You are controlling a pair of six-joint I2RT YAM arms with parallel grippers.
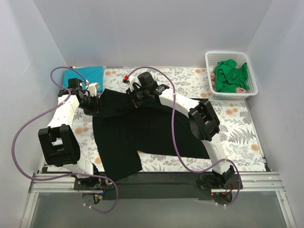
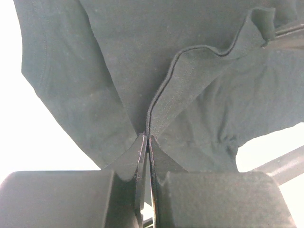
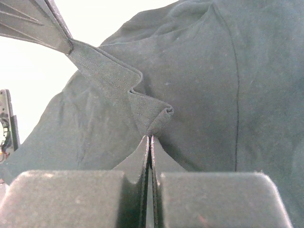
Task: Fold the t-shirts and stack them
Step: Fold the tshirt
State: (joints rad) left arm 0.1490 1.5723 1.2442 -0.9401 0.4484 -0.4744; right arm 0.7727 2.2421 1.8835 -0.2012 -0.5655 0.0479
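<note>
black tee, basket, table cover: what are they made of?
black t-shirt: soft matte knit, probably cotton jersey; it shows a stitched hem and limp folds.
basket: white rigid plastic by the look; open lattice walls.
table cover: matte sheet printed with ferns and flowers; whether cloth or vinyl, cannot tell.

Your white-and-black left arm (image 1: 64,111): stretched forward, elbow low.
Your black two-finger left gripper (image 2: 148,138): jaws pressed together on the large black cloth t-shirt (image 2: 109,57).
Your right arm (image 1: 190,107): elbow bent, forearm angled inward.
Your right gripper (image 3: 150,137): pinching that same shirt.
</note>
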